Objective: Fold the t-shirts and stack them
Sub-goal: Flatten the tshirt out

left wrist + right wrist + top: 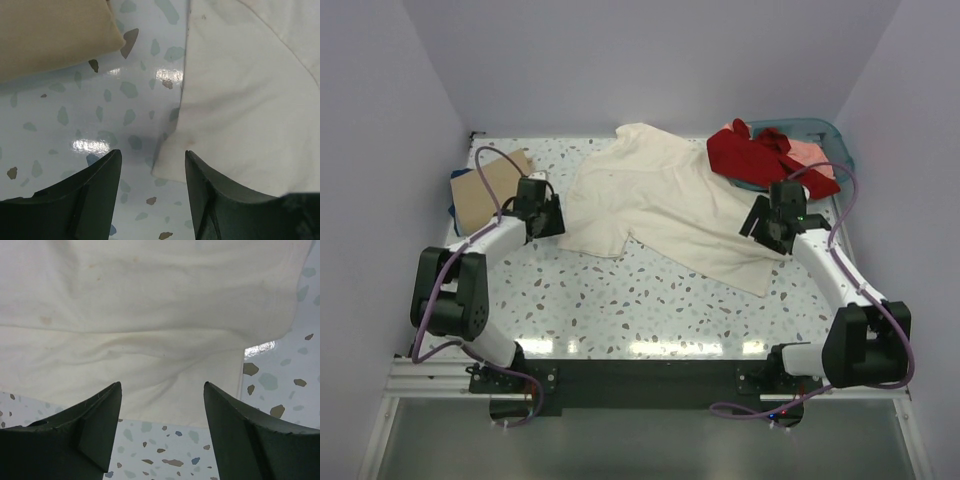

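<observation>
**Speckled table, two open grippers, one big cream shirt**

White table (620, 310) with little grey and brown spots sits between pale walls (380, 120).

At the far left lies the tan shirt (485, 190), folded flat near the back corner. The left arm (455, 290) comes up from its base, bends at the elbow and reaches in toward the middle. The left gripper (152, 162) hangs low with its tips pointing down. Its two dark fingers (95, 190) are spread apart and hold nothing. Bare table shows between them. The edge of the cream shirt (670, 205) lies just beside the right-hand finger.

That cream shirt is spread out in the middle of the table, a bit crooked, with soft wrinkles in it.

On the right, the right arm (830, 275) bends up from its base and leans in toward the shirt. The right gripper (162, 390) hangs over the shirt's near edge. Its fingers are wide apart too, with nothing between them but cloth and table below.

At the back right, the red shirt (750, 155) lies in a heap, partly on the cream shirt. The pink shirt (810, 152) lies beside it, on the teal basket (838, 140).
</observation>
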Tool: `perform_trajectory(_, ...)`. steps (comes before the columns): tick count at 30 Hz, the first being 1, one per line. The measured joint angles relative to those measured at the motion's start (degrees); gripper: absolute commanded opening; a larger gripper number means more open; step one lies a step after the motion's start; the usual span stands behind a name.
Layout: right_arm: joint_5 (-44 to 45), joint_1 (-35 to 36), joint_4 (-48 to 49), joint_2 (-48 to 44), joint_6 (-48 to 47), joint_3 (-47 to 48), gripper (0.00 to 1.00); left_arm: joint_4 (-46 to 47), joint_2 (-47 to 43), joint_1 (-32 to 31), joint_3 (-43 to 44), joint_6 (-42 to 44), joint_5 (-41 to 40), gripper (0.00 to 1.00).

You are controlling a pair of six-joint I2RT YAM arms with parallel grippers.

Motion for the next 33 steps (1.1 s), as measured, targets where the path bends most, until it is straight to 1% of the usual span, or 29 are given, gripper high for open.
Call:
perform_trajectory(2,-0.3,0.0,0.0,-0.1,0.6,-1.0,0.7,0.4,0.3,0.2,-0.7,-0.1,1.5,0.57)
perform_trajectory(5,-0.3,0.0,-0.5,-0.2,1.7,-2.3,0.7,0.5,0.5,0.2,-1.7,-0.3,3.6,0.49)
perform_trajectory(10,-0.3,0.0,-1.4,-0.6,4.4,-5.4,0.7,0.9,2.1,0.2,-2.4,-0.4,5.1,0.49)
perform_trajectory(17,-0.1,-0.1,-3.3,-0.9,8.7,-8.9,0.71,0.4,3.3,0.2,-3.3,-0.5,5.4,0.5)
perform_trajectory(19,0.2,-0.3,-4.0,-0.9,9.4,-9.5,0.71,0.6,3.3,0.2,-3.4,-0.7,5.4,0.49)
perform_trajectory(20,0.4,-0.5,-4.2,-0.9,9.7,-9.7,0.72,0.7,3.3,0.2,-3.5,-0.7,5.4,0.43)
perform_trajectory(22,0.7,-1.0,-4.5,-0.9,10.3,-10.2,0.72,1.3,3.3,0.2,-3.7,-1.0,5.6,0.35)
perform_trajectory(23,1.0,-1.5,-4.7,-0.9,10.6,-10.5,0.72,1.6,3.4,0.3,-3.8,-1.3,5.9,0.28)
perform_trajectory(25,1.3,-2.6,-4.9,-0.9,11.4,-11.1,0.73,2.2,3.5,0.4,-4.1,-1.5,6.4,0.21)
perform_trajectory(26,1.4,-3.2,-5.0,-0.9,11.7,-11.5,0.73,2.7,3.5,0.5,-4.3,-1.6,6.8,0.14)
perform_trajectory(29,1.7,-4.8,-5.5,-1.1,12.4,-12.7,0.73,4.3,3.5,0.5,-5.0,-1.9,8.7,0.0)
perform_trajectory(33,1.9,-6.7,-6.7,-1.6,13.0,-13.9,0.7,5.0,3.5,0.5,-5.3,-2.6,10.3,0.0)
